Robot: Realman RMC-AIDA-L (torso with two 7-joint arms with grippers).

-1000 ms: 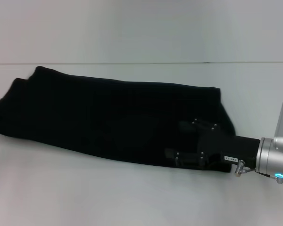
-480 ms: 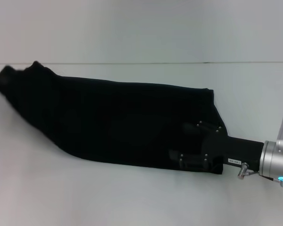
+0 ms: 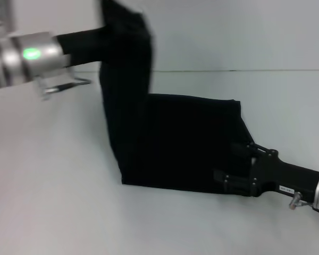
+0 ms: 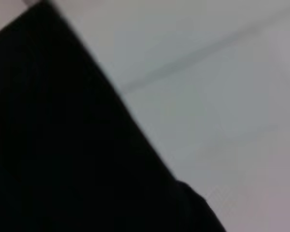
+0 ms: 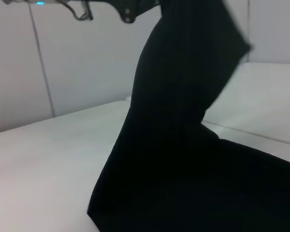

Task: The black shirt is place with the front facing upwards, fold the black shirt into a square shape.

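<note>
Our left gripper (image 3: 109, 32) has swung in high over the white table (image 3: 53, 202), clamped on one end of the black shirt (image 3: 175, 143), which half a second ago lay stretched flat toward the left and now hangs from it. Our right gripper (image 3: 239, 167) stays low on the shirt's right end, pinning it against the table; its fingers stand wide open.

Head view: high, looking forward and down over the white table (image 3: 53, 202) toward the back wall. Left wrist view: very close, cloth filling half the frame. Right wrist view: low over the tabletop, looking along it. All three share the black shirt (image 3: 186, 143) and table.
</note>
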